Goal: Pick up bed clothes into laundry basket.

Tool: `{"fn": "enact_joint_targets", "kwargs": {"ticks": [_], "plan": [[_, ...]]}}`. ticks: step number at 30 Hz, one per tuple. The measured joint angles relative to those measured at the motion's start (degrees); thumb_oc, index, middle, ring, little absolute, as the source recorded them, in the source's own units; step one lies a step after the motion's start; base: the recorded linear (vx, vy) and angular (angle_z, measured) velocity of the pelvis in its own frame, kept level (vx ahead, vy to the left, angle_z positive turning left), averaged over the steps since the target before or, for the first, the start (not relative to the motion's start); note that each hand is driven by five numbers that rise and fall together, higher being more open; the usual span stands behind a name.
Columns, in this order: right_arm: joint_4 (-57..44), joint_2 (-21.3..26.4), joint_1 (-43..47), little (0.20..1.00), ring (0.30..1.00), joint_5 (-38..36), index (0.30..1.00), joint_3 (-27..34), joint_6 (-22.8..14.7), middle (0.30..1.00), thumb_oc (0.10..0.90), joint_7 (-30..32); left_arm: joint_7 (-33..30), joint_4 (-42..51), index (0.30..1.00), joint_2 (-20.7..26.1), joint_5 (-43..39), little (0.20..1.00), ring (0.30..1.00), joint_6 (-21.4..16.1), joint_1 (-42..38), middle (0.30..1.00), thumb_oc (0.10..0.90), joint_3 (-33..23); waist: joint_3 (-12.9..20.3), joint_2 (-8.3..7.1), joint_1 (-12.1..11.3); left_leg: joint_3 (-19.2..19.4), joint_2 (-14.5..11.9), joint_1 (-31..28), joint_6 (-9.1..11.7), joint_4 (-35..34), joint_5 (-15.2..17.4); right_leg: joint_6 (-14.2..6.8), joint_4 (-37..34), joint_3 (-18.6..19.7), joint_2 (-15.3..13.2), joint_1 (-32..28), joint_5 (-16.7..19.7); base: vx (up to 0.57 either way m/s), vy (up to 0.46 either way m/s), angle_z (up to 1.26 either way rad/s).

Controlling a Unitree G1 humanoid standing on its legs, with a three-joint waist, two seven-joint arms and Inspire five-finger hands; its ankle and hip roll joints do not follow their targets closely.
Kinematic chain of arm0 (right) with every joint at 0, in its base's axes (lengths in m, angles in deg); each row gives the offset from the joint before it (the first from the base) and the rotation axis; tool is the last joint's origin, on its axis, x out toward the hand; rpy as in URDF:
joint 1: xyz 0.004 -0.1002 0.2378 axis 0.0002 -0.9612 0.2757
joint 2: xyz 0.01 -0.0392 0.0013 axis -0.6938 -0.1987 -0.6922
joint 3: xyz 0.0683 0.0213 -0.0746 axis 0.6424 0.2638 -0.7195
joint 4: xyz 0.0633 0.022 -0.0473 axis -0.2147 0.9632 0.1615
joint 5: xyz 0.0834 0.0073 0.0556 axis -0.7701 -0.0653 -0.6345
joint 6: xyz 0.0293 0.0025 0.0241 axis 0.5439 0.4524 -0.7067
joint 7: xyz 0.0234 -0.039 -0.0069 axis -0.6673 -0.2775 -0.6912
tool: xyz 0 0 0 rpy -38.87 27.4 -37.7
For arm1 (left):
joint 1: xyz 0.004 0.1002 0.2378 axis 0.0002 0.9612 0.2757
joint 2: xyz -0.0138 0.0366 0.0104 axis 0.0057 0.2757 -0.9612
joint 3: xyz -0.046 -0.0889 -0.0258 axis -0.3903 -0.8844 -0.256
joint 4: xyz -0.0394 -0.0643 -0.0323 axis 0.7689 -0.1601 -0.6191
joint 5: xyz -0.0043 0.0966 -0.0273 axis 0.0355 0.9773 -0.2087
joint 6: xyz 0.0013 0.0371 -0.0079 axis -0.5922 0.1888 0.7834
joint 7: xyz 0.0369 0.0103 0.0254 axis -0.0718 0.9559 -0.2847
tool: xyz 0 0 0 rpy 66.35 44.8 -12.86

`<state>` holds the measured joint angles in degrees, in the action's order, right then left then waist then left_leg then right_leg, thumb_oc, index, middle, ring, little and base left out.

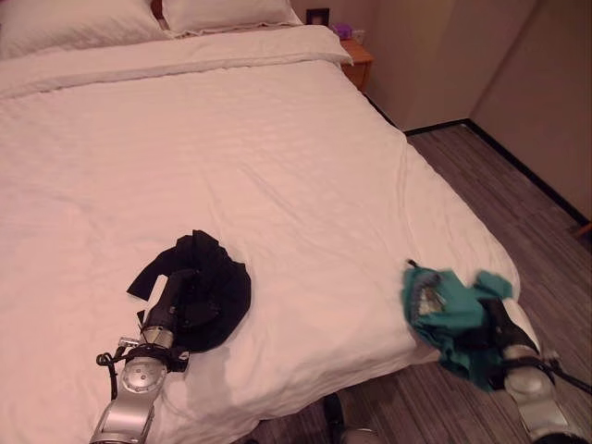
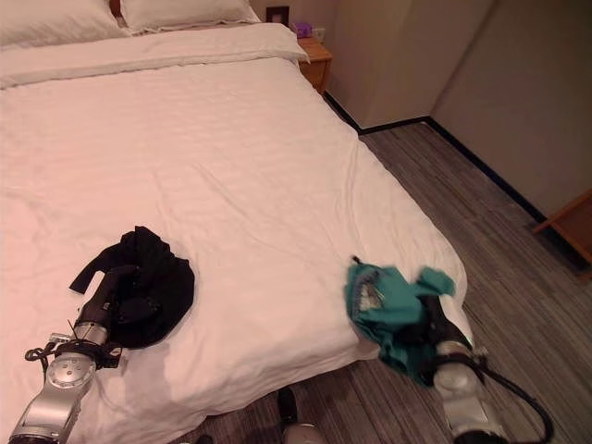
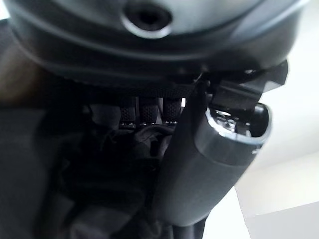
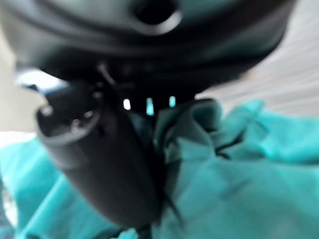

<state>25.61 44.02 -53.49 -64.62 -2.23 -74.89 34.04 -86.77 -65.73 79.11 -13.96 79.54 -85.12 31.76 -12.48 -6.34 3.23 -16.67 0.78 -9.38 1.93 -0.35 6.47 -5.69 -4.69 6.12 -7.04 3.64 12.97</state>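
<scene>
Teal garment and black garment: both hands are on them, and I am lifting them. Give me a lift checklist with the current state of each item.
1. Right hand closed on the teal garment: ok, cloth is bunched between thumb and fingers in the right wrist view.
2. Left hand closed on the black garment: ok, fingers curl into the dark cloth.
3. Teal garment free of the bed: ok, it is held up in front of the mattress corner.
4. Black garment lifted: ok, coming up off the sheet.
5. Laundry basket located: cannot tell.
</scene>
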Motion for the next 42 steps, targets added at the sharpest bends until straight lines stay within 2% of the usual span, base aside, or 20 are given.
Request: {"fn": "enact_joint_targets", "kwargs": {"ticks": [2, 3, 4, 6, 8, 9, 14, 16, 17, 18, 19, 20, 21, 22, 24, 26, 28, 31, 35, 42], "plan": [[-0.1, -0.2, 0.9, 0.300, 0.300, 1.5, 0.300, -2.0, 0.8, 0.300, 0.400, 0.0, 0.0, -1.3, 0.300, 2.2, 0.1, 0.300, 0.300, 0.1, 0.0, 0.300, 0.400, -0.3, -0.7, -0.31, 0.0, 4.7, 2.2, 2.0, -2.1, 4.4, 1.2, 0.1, 0.2, -3.0, 0.4, 2.3, 5.6, -0.52, 0.107, -1.28], [-0.6, 0.3, 2.7, 0.300, 0.300, 2.2, 0.300, -3.9, 0.8, 0.300, 0.400, 0.0, -0.4, -1.9, 0.300, 2.8, 0.1, 0.300, 0.300, -0.1, -0.2, 0.300, 0.400, -0.9, -1.7, 0.86, -1.8, 8.5, 1.5, 4.2, -3.8, 7.8, 2.1, -1.2, -0.4, -7.3, 1.3, 4.6, 10.8, -0.58, 0.091, -1.52], [-0.5, 0.0, 2.8, 0.300, 0.300, 2.7, 0.300, -4.1, 0.6, 0.300, 0.400, 0.1, -0.2, -3.8, 0.300, 2.3, 0.2, 0.300, 0.300, -0.3, -1.4, 0.300, 0.400, -0.9, -2.0, 1.58, -1.2, 9.6, 1.6, 4.9, -4.5, 8.5, 2.0, -2.7, 0.6, -11.6, 0.7, 4.8, 8.5, -0.58, 0.089, -1.22], [-0.5, 0.1, 2.5, 0.300, 0.300, 3.6, 0.300, -5.3, 1.2, 0.300, 0.400, -0.1, -0.6, -5.5, 0.300, 0.1, 0.2, 0.300, 0.300, 0.1, -2.9, 0.300, 0.400, -0.9, -2.6, 5.38, -1.8, 12.7, -0.7, 3.4, -4.8, 5.7, -0.2, -1.5, 15.7, -20.6, -0.5, 4.8, -5.7, -0.62, 0.038, -0.79], [-1.7, 0.4, 3.2, 0.300, 0.300, 4.0, 0.300, -6.9, 1.1, 0.300, 0.400, -0.1, -1.8, -5.4, 0.300, 0.1, 0.1, 0.300, 0.300, 0.2, -2.2, 0.300, 0.400, -0.8, -3.4, 7.37, -6.3, 19.9, -2.1, 1.9, -5.0, 4.0, -1.6, -2.6, 33.0, -22.2, -6.4, 2.3, -16.2, -0.66, -0.075, -1.53], [-2.4, 0.4, 3.4, 0.300, 0.300, 4.1, 0.300, -7.6, 1.1, 0.300, 0.400, -0.2, -1.9, -5.6, 0.300, 0.1, 0.1, 0.300, 0.300, 0.3, -1.6, 0.300, 0.400, -1.0, -3.4, 7.33, -7.7, 21.4, -2.0, 1.8, -5.0, 4.3, -1.6, -3.9, 35.6, -22.6, -9.0, 0.6, -17.5, -0.35, -0.149, -1.34], [-7.3, 0.0, 6.8, 0.300, 0.300, 5.8, 0.300, -14.5, -0.6, 0.300, 0.400, -2.0, -4.0, -5.6, 0.300, -0.8, 0.0, 0.300, 0.300, 0.9, 2.2, 0.300, 0.400, -4.3, -2.6, 6.95, -15.6, 29.2, -5.4, 3.4, -4.7, 10.0, -1.6, -6.0, 22.5, -26.6, -21.0, -11.8, -14.8, -0.44, -0.405, -1.39], [-9.3, -0.8, 6.2, 0.300, 0.300, 6.0, 0.300, -15.2, -1.8, 0.300, 0.400, -2.7, -4.1, -5.5, 0.300, -0.3, 0.0, 0.300, 0.300, 1.1, 3.7, 0.300, 0.400, -5.0, -0.6, 6.90, -16.3, 29.7, -7.6, 4.2, -3.2, 10.5, -2.6, -5.4, 7.4, -22.7, -17.5, -15.1, -8.1, -0.23, -0.340, -0.86], [-9.5, -2.2, 6.5, 0.300, 0.300, 6.0, 0.300, -15.4, -2.1, 0.300, 0.400, -2.7, -4.4, -5.1, 0.300, 1.2, 0.1, 0.300, 0.300, 0.9, 2.9, 0.300, 0.400, -5.0, -0.5, 4.73, -15.9, 29.1, -10.7, 8.7, -1.7, 17.7, -3.1, -5.1, 2.4, -23.6, -14.1, -16.1, -2.1, -0.25, -0.431, -0.52], [-8.7, -3.1, 7.5, 0.300, 0.300, 6.0, 0.300, -15.3, -1.3, 0.300, 0.400, -2.7, -5.3, -4.9, 0.300, 1.0, 0.1, 0.300, 0.300, 0.8, 3.0, 0.300, 0.400, -4.8, -0.1, 4.86, -16.9, 29.1, -13.8, 13.1, 0.0, 23.3, -2.3, -5.1, 0.0, -23.2, -11.9, -16.2, -2.1, -0.30, -0.523, -0.78], [-8.8, -3.1, 8.0, 0.300, 0.300, 6.0, 0.300, -15.2, -1.0, 0.300, 0.400, -2.6, -5.5, -4.8, 0.300, 0.5, 0.2, 0.300, 0.300, 0.7, 3.8, 0.300, 0.400, -4.4, 0.5, 4.79, -17.8, 28.8, -15.4, 14.8, 4.1, 19.5, 0.0, -5.0, -0.6, -21.7, -9.9, -14.4, -3.3, -0.24, -0.380, -0.79], [-8.5, -2.2, 7.9, 0.300, 0.300, 6.0, 0.300, -15.3, -1.1, 0.300, 0.400, -2.4, -5.7, -5.1, 0.300, -0.4, 0.2, 0.300, 0.300, 1.0, 3.6, 0.300, 0.400, -3.6, 1.1, 5.84, -16.5, 28.5, -14.8, 14.0, 4.7, 11.8, -2.0, -5.1, -0.6, -21.5, -8.6, -13.7, -4.0, -0.22, -0.311, -0.50], [-8.0, 0.9, 7.8, 0.300, 0.300, 6.0, 0.300, -15.7, -1.1, 0.300, 0.400, -2.4, -7.0, -5.1, 0.300, -3.1, 0.2, 0.300, 0.300, 1.5, 3.6, 0.300, 0.400, -1.9, 2.3, 8.92, -14.7, 28.2, -14.9, 13.0, 3.5, -0.3, -11.0, -5.1, -0.6, -21.5, -5.7, -12.8, -4.2, -0.25, -0.256, -0.61], [-6.1, 1.9, 8.5, 0.300, 0.300, 6.0, 0.300, -16.0, -0.7, 0.300, 0.400, -2.3, -7.9, -5.1, 0.300, -4.2, 0.2, 0.300, 0.300, 1.5, 3.2, 0.300, 0.400, -0.6, 2.4, 10.24, -15.2, 27.2, -15.4, 10.9, 4.7, -2.4, -17.5, -5.2, -0.6, -19.3, -4.1, -12.6, -6.7, -0.25, -0.254, -0.72], [-4.5, 3.1, 8.2, 0.300, 0.300, 6.0, 0.300, -16.7, -0.6, 0.300, 0.400, -1.9, -8.9, -5.5, 0.300, -5.1, 0.2, 0.300, 0.300, 1.7, 1.2, 0.300, 0.400, 1.7, 2.3, 10.28, -12.7, 25.7, -16.1, 10.8, 6.2, -2.1, -18.4, -4.0, -0.6, -19.6, -2.9, -12.0, -8.7, -0.23, -0.268, -0.58], [-2.5, 4.3, 8.1, 0.300, 0.300, 5.9, 0.300, -18.2, -0.5, 0.300, 0.400, -1.2, -10.3, -5.6, 0.300, -6.9, 0.1, 0.300, 0.300, 1.8, -1.9, 0.300, 0.400, 5.3, 2.1, 10.47, -11.6, 18.3, -15.2, 9.9, 9.7, -2.0, -15.9, -2.7, -1.0, -16.2, -2.3, -10.2, -9.2, -0.24, -0.263, -0.68], [-2.6, 4.5, 8.2, 0.300, 0.300, 5.9, 0.300, -18.6, -0.6, 0.300, 0.400, -1.0, -10.1, -5.1, 0.300, -7.4, 0.4, 0.300, 0.300, 1.6, -5.1, 0.300, 0.400, 9.2, 1.2, 10.00, -10.3, 11.6, -10.4, 8.9, 7.7, -0.7, -9.5, -3.2, -0.7, -12.7, -4.2, -7.6, -7.3, -0.18, -0.164, -1.00], [-2.5, 3.6, 7.7, 0.300, 0.300, 5.9, 0.300, -20.3, -0.8, 0.300, 0.400, -1.1, -10.2, -4.8, 0.300, -7.2, 0.7, 0.300, 0.300, 1.6, -9.4, 0.300, 0.400, 11.6, 0.1, 8.56, -6.9, 12.8, -8.6, 8.1, 7.3, -0.6, -9.2, -4.5, -1.0, -9.8, -5.6, -6.4, -6.0, -0.11, -0.133, -0.56], [-2.6, 1.4, 7.7, 0.300, 0.300, 5.9, 0.300, -20.8, -1.0, 0.300, 0.400, -1.1, -10.0, -4.7, 0.300, -7.1, 0.6, 0.300, 0.300, 1.2, -10.0, 0.300, 0.400, 13.6, -0.3, 8.22, -5.4, 11.6, -4.9, 4.7, 4.4, -2.4, -6.2, -4.3, -0.9, -3.5, -7.2, -4.5, -5.3, 0.04, -0.010, -0.78], [-2.2, 2.8, 7.8, 0.300, 0.300, 8.2, 0.300, -20.8, -0.9, 0.300, 0.400, -0.1, -9.9, -6.6, 0.300, -7.4, 0.0, 0.300, 0.300, 1.3, -9.9, 0.300, 0.400, 15.7, -0.1, 8.74, -4.1, 14.3, -6.3, 0.9, 3.3, -5.0, -5.9, -3.3, -0.4, -5.0, -4.9, -4.0, -1.5, 0.08, -0.023, -0.40]]}}
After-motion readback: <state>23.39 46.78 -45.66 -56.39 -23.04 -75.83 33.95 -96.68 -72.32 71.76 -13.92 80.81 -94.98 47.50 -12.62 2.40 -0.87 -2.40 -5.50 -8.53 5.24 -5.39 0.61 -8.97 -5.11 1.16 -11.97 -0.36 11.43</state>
